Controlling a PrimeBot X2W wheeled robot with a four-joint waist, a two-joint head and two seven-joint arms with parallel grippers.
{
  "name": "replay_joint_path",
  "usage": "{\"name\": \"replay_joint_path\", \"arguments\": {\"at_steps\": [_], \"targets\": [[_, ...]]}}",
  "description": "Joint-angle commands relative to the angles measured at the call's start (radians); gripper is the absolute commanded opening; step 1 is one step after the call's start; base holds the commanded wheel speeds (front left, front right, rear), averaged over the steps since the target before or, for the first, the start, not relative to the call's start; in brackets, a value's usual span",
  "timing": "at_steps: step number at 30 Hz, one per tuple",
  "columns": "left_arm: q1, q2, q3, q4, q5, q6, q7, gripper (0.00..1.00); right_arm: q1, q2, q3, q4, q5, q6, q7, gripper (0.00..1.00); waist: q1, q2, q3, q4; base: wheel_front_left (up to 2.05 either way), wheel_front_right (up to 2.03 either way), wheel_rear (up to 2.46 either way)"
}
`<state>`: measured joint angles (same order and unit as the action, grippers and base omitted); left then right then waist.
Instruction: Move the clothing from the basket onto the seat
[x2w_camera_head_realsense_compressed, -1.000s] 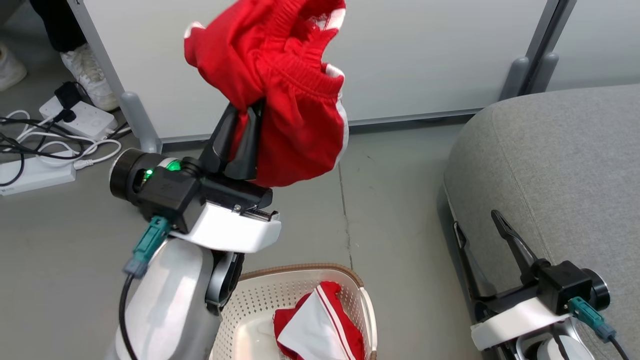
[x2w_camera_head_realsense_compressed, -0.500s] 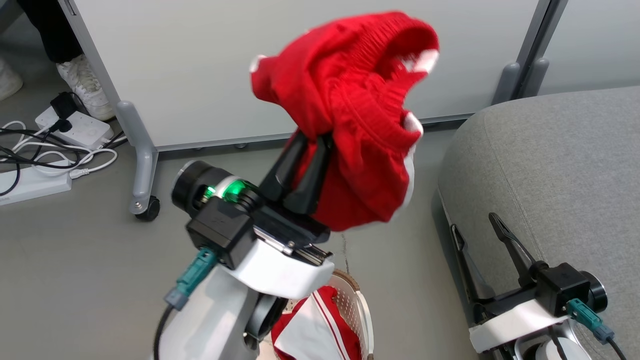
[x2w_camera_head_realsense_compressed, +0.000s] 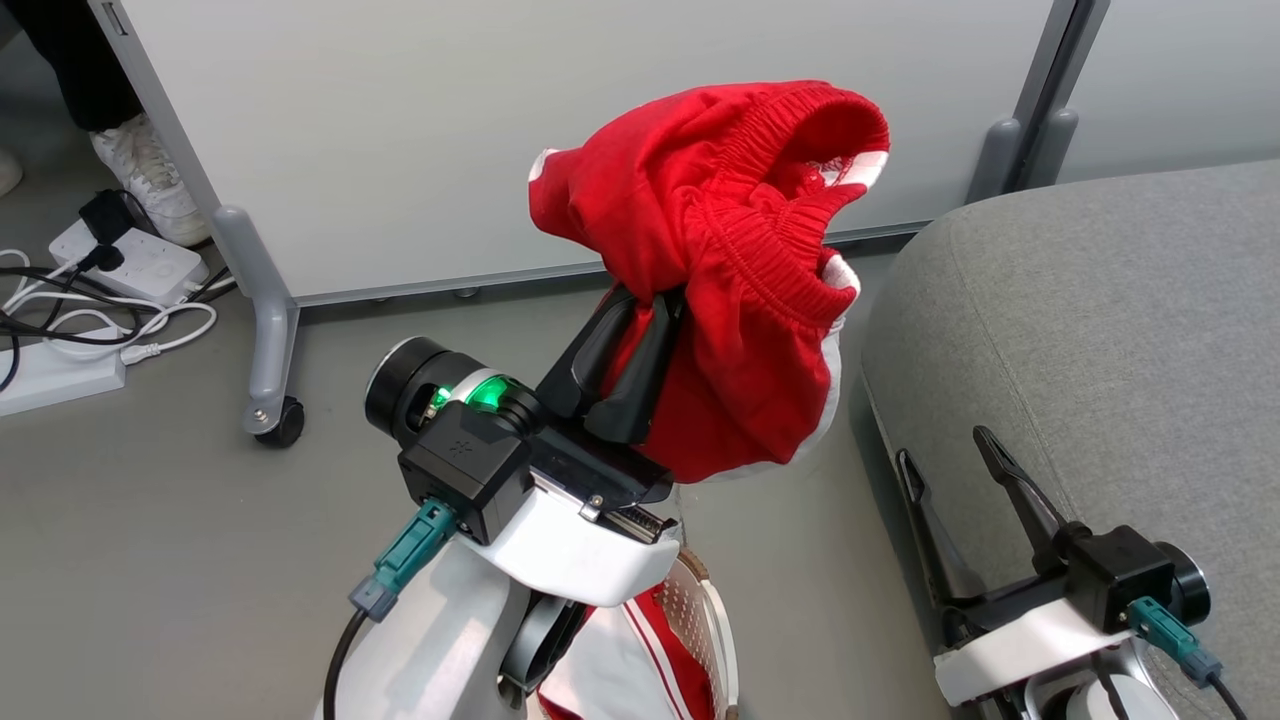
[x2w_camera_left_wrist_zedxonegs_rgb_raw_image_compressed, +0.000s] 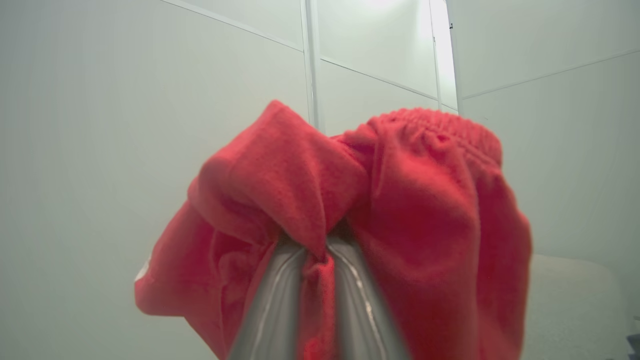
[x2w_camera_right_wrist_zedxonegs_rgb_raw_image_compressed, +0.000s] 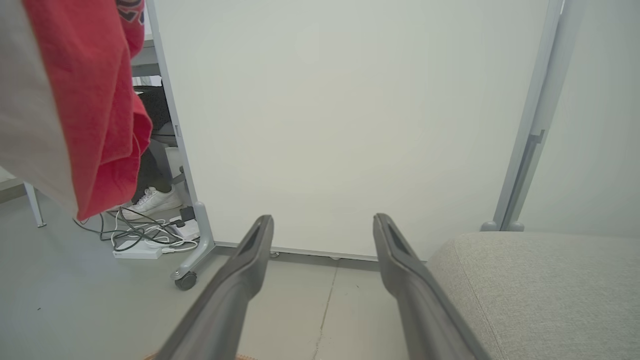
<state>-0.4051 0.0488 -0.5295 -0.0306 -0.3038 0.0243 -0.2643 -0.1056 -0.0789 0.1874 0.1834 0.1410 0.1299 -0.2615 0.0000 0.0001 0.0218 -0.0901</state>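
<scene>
The left gripper (x2w_camera_head_realsense_compressed: 645, 335) is clamping one red piece of the clothing (x2w_camera_head_realsense_compressed: 720, 240) and holding it in the air, past the far rim of the basket (x2w_camera_head_realsense_compressed: 708, 610). The seat (x2w_camera_head_realsense_compressed: 1100, 330) is lying just to the right of it, its left edge near the cloth. The right gripper (x2w_camera_head_realsense_compressed: 945, 445) is hovering there with fingers apart, holding nothing.

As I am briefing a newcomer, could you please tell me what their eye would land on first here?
The bright red shorts, bunched and held high mid-frame in the shut left hand, stand out first. To their right lies the big grey sofa cushion, with the open right hand at its near edge. Below, another red-and-white garment sits in the white basket.
</scene>
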Motion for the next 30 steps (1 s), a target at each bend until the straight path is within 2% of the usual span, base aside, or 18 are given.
{"name": "replay_joint_path", "arguments": {"at_steps": [1, 15, 19, 24, 30], "targets": [[-0.007, 0.003, 0.008, -0.004, 0.003, 0.001, -0.001, 0.00, -0.003, -0.004, -0.004, 0.005, -0.004, 0.002, -0.005, 1.00, 0.0000, -0.0001, 0.000, -0.001, 0.00, 0.00, 0.00], [0.000, 0.003, 0.037, 0.007, 0.018, -0.005, -0.001, 0.00, 0.055, -0.014, -0.003, -0.031, 0.030, 0.002, -0.005, 1.00, 0.0000, -0.0001, 0.011, -0.026, 0.00, 0.00, 0.00], [-0.002, 0.003, 0.046, 0.018, 0.024, -0.011, -0.001, 0.00, 0.074, -0.051, 0.057, -0.118, 0.096, 0.002, -0.005, 1.00, 0.0000, -0.0001, 0.023, -0.028, 0.00, 0.00, 0.00], [0.001, 0.003, 0.056, 0.033, 0.031, -0.017, -0.001, 0.00, 0.075, -0.143, 0.191, -0.284, 0.137, 0.002, -0.005, 1.00, 0.0000, -0.0001, 0.029, -0.031, 0.00, 0.00, 0.00], [0.004, 0.003, 0.045, 0.051, 0.031, -0.023, -0.001, 0.00, 0.044, -0.172, 0.273, -0.372, 0.139, 0.002, -0.005, 1.00, 0.0000, -0.0001, 0.028, -0.027, 0.00, 0.00, 0.00]]}}
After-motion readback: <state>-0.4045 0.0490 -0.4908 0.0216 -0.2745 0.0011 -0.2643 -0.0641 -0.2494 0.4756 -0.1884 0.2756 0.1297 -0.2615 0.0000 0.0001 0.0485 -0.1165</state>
